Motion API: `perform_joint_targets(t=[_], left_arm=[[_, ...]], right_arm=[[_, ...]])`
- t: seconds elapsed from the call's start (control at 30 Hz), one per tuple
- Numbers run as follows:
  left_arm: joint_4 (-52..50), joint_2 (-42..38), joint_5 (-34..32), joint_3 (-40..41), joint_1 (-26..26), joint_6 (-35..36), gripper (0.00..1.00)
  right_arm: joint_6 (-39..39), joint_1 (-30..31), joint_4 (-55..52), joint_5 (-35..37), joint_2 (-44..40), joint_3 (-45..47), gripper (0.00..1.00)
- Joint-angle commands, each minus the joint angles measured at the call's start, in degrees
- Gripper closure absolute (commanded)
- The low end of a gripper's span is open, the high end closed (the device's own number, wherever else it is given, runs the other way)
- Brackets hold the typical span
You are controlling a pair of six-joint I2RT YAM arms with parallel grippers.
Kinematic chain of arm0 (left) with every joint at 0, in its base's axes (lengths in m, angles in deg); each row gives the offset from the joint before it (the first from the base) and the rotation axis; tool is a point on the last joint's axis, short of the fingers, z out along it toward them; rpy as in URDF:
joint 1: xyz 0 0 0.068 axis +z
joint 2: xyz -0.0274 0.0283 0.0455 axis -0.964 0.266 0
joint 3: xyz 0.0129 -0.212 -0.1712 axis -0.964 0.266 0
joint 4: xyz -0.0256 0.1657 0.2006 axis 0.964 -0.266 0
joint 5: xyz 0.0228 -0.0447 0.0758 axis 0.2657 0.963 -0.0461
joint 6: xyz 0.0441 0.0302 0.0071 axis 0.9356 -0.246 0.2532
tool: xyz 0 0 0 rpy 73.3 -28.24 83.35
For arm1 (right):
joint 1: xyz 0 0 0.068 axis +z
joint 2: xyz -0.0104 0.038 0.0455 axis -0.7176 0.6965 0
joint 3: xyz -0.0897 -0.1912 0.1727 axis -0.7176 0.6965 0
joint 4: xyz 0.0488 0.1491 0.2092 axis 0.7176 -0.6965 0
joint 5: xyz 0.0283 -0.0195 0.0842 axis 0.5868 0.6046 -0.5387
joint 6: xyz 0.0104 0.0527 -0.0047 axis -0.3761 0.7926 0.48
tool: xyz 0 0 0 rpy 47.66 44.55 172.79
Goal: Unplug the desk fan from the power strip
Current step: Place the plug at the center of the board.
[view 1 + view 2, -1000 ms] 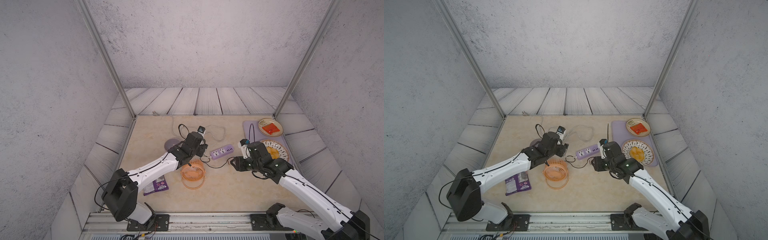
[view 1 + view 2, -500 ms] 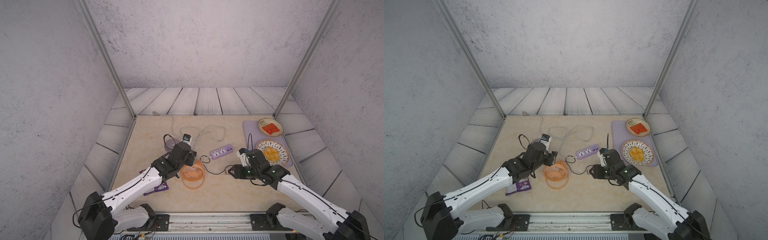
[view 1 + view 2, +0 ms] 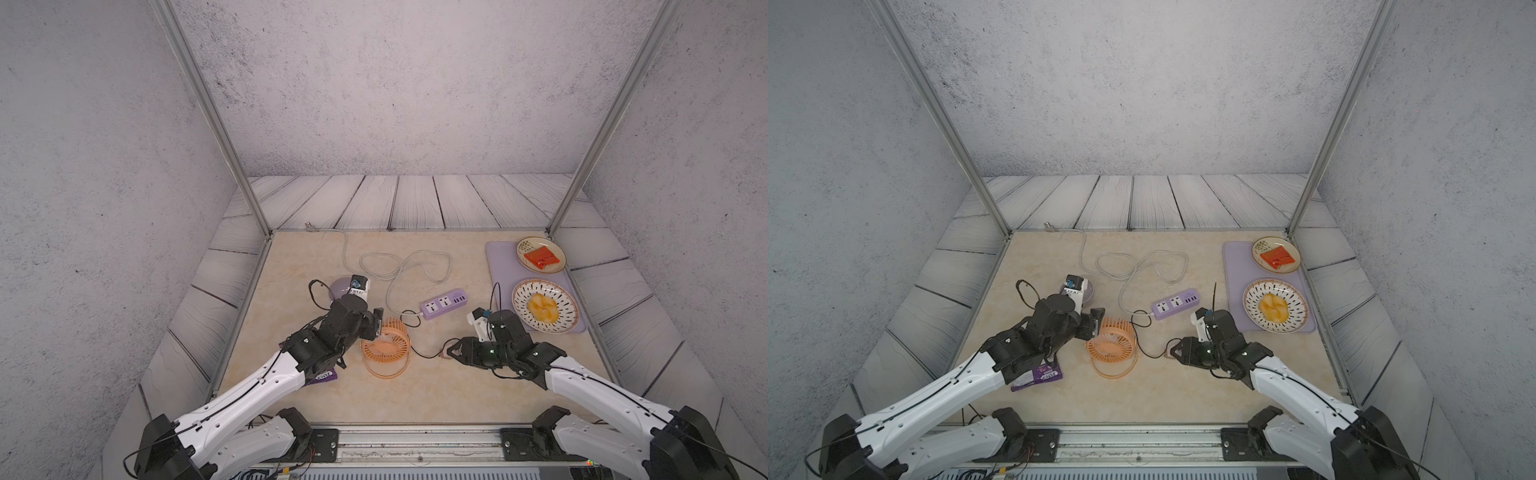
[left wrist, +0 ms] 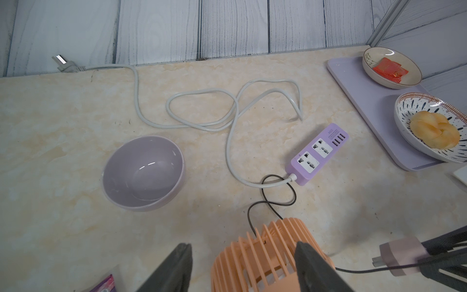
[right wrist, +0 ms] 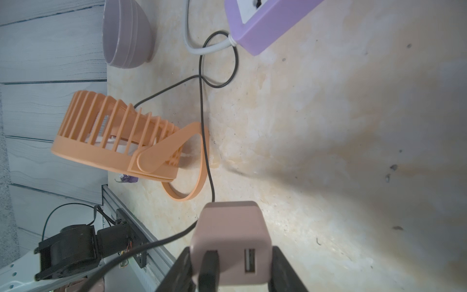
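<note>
We hold the plug block [image 5: 231, 240] of the desk fan [image 3: 386, 347] free of the power strip [image 3: 444, 303], clamped in our right gripper [image 3: 456, 353]; our left gripper [image 4: 242, 255] gapes empty.

1. The left arm [image 3: 249, 392] reaches forward from its base and angles inward, with its white forearm rising to a black wrist.
2. The left claw [image 3: 376, 321] points forward and slightly down. Its two dark fingers [image 4: 177, 268] stand well apart and clamp nothing.
3. The right arm [image 3: 602, 395] stretches forward and inward from its base, with the forearm low and the wrist turned toward the left arm.
4. The right claw [image 3: 453, 352] points sideways toward the left arm, its jaws pressed against both sides of the pink plug block [image 5: 231, 242].
</note>
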Motion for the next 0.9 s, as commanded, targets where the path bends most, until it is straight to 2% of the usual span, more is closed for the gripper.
perform_joint_targets(t=[0.0,0.33,0.6,0.87], left_arm=[[-1.0,-1.2,-0.8,1.0,0.2,-0.9,0.3],[-1.4,-1.9,-1.0,1.2,0.2,-1.3,0.29],[-1.9,-2.0,-0.9,1.5,0.2,-2.1,0.29],[-1.8,-2.3,-0.9,1.4,0.2,-2.5,0.29]], right_arm=[[2.5,0.2,6.0,-2.6,0.8,0.5,0.63],[5.8,0.2,9.4,-3.6,5.0,2.7,0.63],[7.5,-0.1,8.1,-2.0,4.0,4.9,0.63],[10.1,-1.0,14.6,-2.4,3.9,8.8,0.62]])
